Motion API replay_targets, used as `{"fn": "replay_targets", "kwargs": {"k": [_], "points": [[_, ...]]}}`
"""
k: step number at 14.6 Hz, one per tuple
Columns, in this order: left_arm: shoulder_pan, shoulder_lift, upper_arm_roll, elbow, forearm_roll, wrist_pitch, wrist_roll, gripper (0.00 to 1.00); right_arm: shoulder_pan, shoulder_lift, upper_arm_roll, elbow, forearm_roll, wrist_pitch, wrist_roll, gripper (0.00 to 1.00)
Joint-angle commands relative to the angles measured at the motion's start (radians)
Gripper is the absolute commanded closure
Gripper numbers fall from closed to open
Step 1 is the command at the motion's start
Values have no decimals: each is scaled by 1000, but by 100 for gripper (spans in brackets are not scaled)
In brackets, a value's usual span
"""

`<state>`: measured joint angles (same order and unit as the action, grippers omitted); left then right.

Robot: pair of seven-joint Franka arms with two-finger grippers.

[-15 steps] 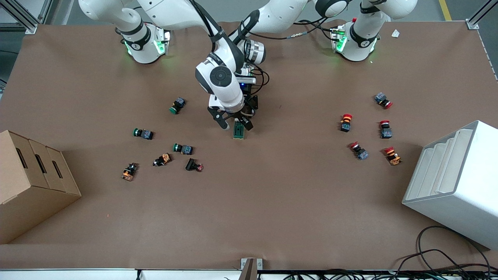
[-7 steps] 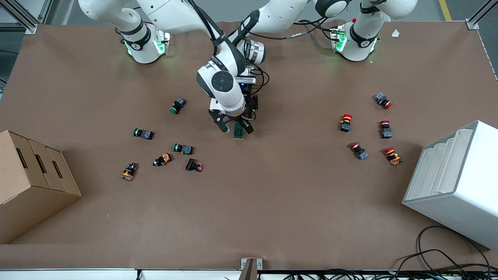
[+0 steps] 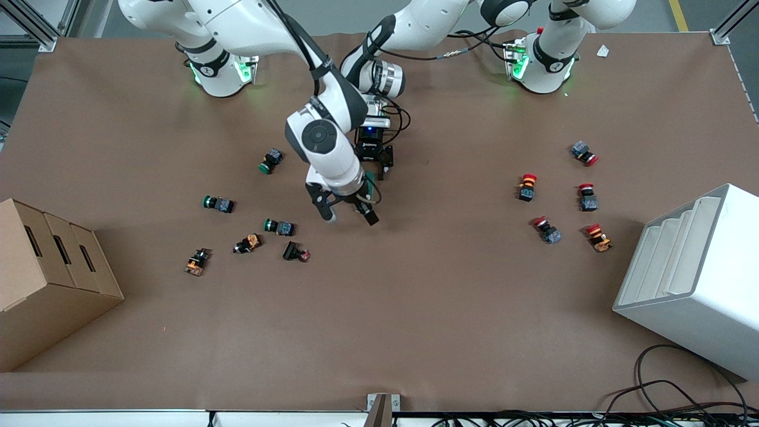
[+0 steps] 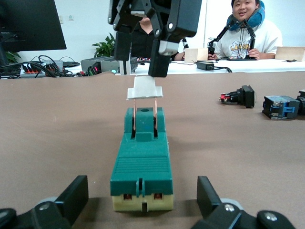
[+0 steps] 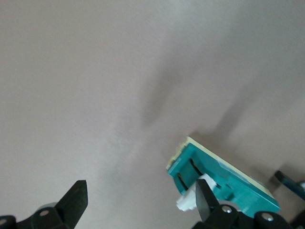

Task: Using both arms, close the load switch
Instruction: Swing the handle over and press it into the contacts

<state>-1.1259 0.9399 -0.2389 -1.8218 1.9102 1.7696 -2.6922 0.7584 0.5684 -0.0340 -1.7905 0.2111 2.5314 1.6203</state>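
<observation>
Brown table, centre frame: load switch (image 4: 142, 167) lies w/ white lever (image 4: 144, 88) raised. Left gripper (image 4: 142, 205) wide around its base; right gripper (image 3: 345, 212) wide, above lever. Next, probably: press lever down.

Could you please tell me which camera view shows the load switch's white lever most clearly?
The left wrist view: the white lever stands raised above the load switch, unobstructed. The right wrist view shows only part of it; in the front view the right arm hides it.
</observation>
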Motion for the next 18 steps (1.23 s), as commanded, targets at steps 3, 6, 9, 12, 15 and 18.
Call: {"fn": "replay_targets", "kwargs": {"k": [3, 6, 9, 12, 15, 18], "points": [[-2, 50, 4, 9, 9, 14, -14, 0, 7, 25, 9, 23, -13, 3, 4, 0], [-2, 53, 4, 9, 9, 14, -14, 0, 13, 57, 8, 26, -18, 6, 6, 0], [-2, 54, 4, 9, 9, 14, -14, 0, 15, 82, 8, 45, -38, 9, 7, 0], [-2, 62, 6, 7, 10, 14, -14, 0, 15, 105, 8, 71, -39, 10, 6, 0], [-2, 62, 6, 9, 10, 14, -14, 0, 12, 130, 9, 97, -50, 12, 6, 0], [-2, 66, 6, 9, 10, 14, -14, 0, 7, 153, 8, 118, -53, 12, 3, 0]]}}
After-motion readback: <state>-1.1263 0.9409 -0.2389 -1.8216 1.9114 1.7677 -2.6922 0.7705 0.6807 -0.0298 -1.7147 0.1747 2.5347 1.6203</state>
